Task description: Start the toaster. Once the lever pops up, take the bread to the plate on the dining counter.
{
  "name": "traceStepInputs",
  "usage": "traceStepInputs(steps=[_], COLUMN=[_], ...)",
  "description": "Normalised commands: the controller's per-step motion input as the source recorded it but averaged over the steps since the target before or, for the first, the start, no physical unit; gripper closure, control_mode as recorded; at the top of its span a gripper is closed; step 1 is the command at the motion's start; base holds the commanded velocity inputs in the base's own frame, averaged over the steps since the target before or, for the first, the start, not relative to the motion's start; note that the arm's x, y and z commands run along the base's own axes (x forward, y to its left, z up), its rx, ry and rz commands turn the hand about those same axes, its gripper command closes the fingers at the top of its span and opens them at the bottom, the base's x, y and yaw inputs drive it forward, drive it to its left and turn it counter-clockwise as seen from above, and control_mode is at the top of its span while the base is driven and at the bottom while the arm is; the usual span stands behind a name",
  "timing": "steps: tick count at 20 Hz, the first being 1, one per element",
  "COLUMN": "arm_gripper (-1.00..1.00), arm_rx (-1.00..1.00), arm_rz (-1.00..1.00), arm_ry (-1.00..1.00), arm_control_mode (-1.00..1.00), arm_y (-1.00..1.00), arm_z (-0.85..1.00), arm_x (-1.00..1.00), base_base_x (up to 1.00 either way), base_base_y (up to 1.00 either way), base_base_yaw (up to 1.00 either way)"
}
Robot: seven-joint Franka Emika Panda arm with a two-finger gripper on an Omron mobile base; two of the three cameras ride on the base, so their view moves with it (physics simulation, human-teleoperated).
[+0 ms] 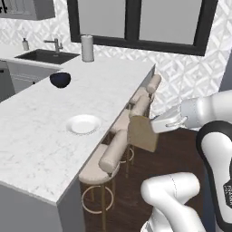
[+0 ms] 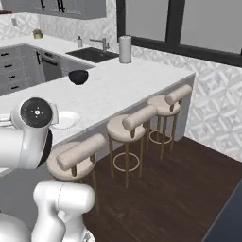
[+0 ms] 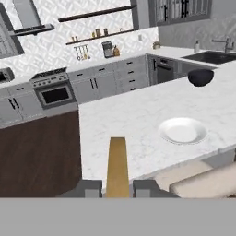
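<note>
My gripper (image 1: 153,127) is shut on the bread (image 1: 142,134), a tan-brown slice held upright in the air over the stools, just off the long edge of the dining counter (image 1: 41,149). In the hand view the bread (image 3: 117,161) shows edge-on between the two dark fingertips (image 3: 90,188). The small white plate (image 1: 83,123) lies on the marble top near that edge, left of the slice. It is also seen ahead and to the right in the hand view (image 3: 182,130), and half hidden behind my arm in the right base view (image 2: 65,120). The toaster is at the left edge of the hand view.
A dark blue bowl (image 1: 60,79) sits farther along the counter, with a paper towel roll (image 1: 87,48) and a sink (image 1: 45,55) beyond. Three beige stools (image 1: 113,152) line the counter's edge under the bread. A stove (image 3: 54,92) and grey cabinets stand across the dark floor.
</note>
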Motion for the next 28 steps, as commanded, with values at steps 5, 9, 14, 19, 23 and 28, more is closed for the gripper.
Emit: traceStepInputs(steps=[5,9,14,19,23,28], arm_gripper=[1.0,1.0,1.0,1.0,1.0,1.0], arm_rx=[0.0,0.0,0.0,0.0,0.0,0.0], arm_rz=[0.0,0.0,0.0,0.0,0.0,0.0], arm_ry=[0.0,0.0,0.0,0.0,0.0,0.0], arm_control_mode=[1.0,1.0,1.0,1.0,1.0,1.0], arm_y=[0.0,0.0,0.0,0.0,0.0,0.0], arm_z=[0.0,0.0,0.0,0.0,0.0,0.0], arm_x=[0.0,0.0,0.0,0.0,0.0,0.0], base_base_x=[0.46,0.21,0.17,0.45,0.48,0.78], base_base_y=[-0.66,-0.69,-0.63,-0.67,-0.62,-0.29], base_base_yaw=[0.6,0.6,0.63,0.5,0.5,0.4])
